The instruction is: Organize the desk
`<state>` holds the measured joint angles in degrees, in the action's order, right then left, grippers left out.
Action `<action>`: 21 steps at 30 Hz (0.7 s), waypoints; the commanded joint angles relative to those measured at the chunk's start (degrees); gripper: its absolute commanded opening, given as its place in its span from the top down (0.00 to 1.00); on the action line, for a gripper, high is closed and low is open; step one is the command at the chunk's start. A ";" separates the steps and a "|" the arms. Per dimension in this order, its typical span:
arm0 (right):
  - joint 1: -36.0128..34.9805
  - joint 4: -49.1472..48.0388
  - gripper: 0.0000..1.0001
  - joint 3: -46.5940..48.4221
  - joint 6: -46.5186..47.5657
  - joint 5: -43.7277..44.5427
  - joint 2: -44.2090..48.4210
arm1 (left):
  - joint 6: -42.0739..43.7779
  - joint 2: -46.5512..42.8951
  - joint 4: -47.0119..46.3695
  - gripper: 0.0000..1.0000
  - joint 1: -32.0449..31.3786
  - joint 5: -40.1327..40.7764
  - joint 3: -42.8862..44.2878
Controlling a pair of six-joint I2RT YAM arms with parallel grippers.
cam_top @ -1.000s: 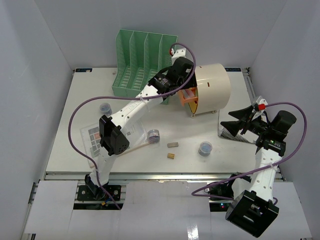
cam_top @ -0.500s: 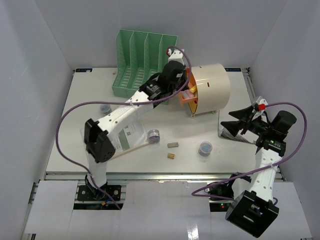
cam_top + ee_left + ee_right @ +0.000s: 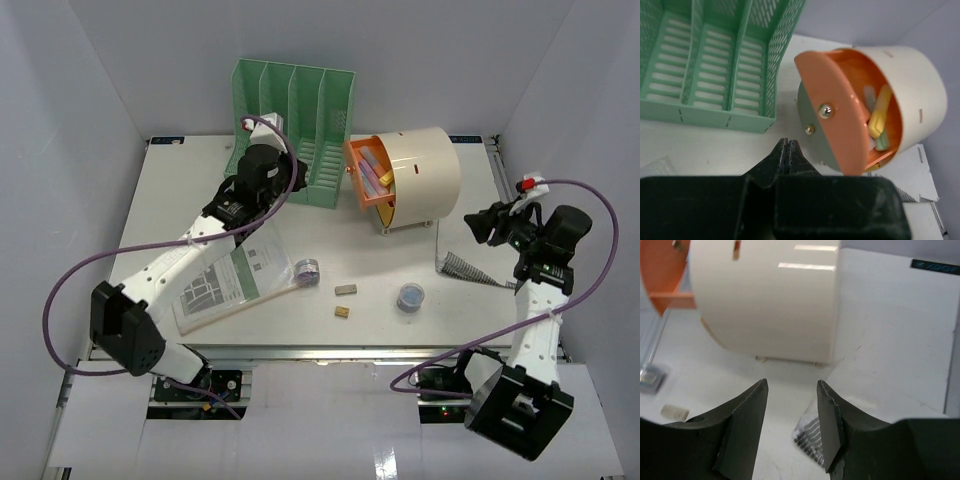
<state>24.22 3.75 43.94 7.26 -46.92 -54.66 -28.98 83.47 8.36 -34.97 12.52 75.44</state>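
Pulling the left gripper [image 3: 788, 150] back from the orange drawer [image 3: 368, 178], reached half a second ago, and now holding it high before the green file rack [image 3: 290, 95], fingers pressed together on nothing. Leaving that drawer standing open, showing yellow and pale green pens or markers inside. Shifting the right gripper [image 3: 791, 385] a little as well, keeping its jaws spread apart and empty, near the striped sheet [image 3: 462, 268] at the right side.

Going from the front rail backward over the desk [image 3: 450, 325], white and wide under everything: first passing a tan block [image 3: 342, 312], a small round pot [image 3: 410, 297] and a grey block [image 3: 346, 290], all well apart from both grippers; then a second pot [image 3: 307, 269] just beside the printed booklet [image 3: 232, 282], lying partly under the left arm; finally reaching the cream drawer box [image 3: 428, 172] and the rack, standing side by side near the back wall.

Probably finishing here the step of opening the drawer. Probably preparing next for collecting the loose small things and putting them inside, not yet picking any of them. Needing care with the blocks, being flat and thin for such fingers.
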 commanded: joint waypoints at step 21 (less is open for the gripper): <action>-15.29 -11.08 0.06 33.94 -13.69 9.75 -35.85 | -3.26 20.09 -4.66 0.79 2.21 -23.44 12.84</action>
<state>13.07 -5.76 74.88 -10.00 -42.04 -90.84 -31.93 101.32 3.97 -33.10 -7.16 85.03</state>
